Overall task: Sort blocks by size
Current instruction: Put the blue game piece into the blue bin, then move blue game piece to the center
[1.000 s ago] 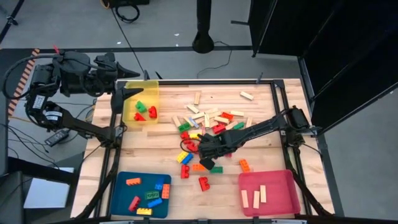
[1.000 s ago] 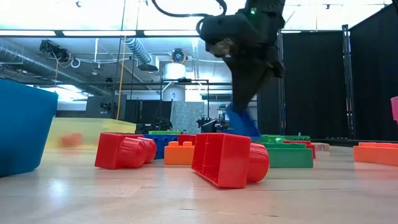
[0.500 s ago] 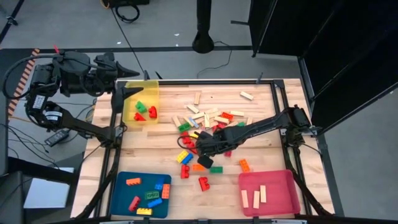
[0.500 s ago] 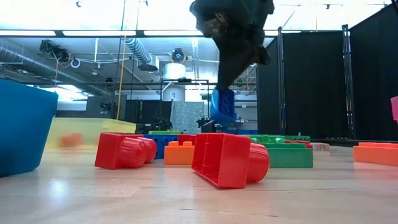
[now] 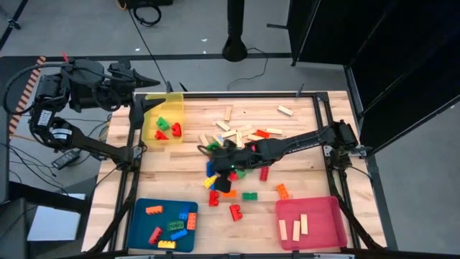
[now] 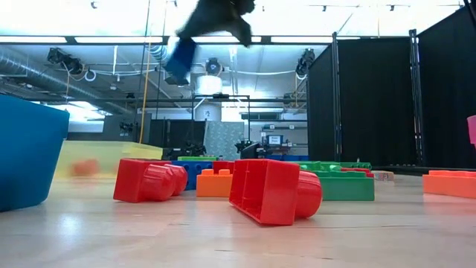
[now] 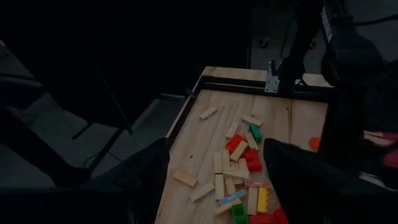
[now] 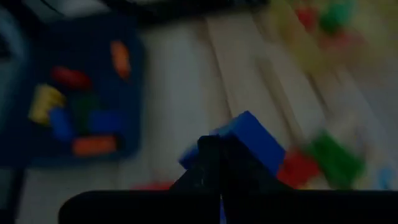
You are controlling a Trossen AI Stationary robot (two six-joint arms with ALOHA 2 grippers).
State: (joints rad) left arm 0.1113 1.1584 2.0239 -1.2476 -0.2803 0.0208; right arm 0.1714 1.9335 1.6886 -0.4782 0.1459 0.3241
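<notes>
My right gripper [image 5: 215,163] is over the left part of the loose blocks [image 5: 248,140] at the table's middle, shut on a blue studded brick [image 6: 178,59], which is well above the table. The brick also shows in the right wrist view [image 8: 252,140], sticking out past the gripper [image 8: 217,155]. Studded bricks and pale wooden bars lie flat on the table below. My left gripper [image 5: 147,101] waits, open and empty, past the table's far left corner by the yellow tray [image 5: 164,108]. My right gripper pinches the blue brick between its two fingers, which come from above and slant down toward the table's left. The brick's upper end [image 6: 184,45] is in the fingers. The rest hangs below them, tilted, clear of the table and of the other blocks.
A blue tray [image 5: 140,229] with several bricks stands at the near left. A pink tray [image 5: 323,212] with wooden bars stands at the near right. The yellow tray holds red and green bricks. Red bricks [image 6: 271,190] lie close to the near edge.
My right gripper has risen from the pile and gone toward the table's left edge, staying shut. The blue brick, which already hung from the gripper low over the other blocks, has been lifted higher and now hangs high above them.
</notes>
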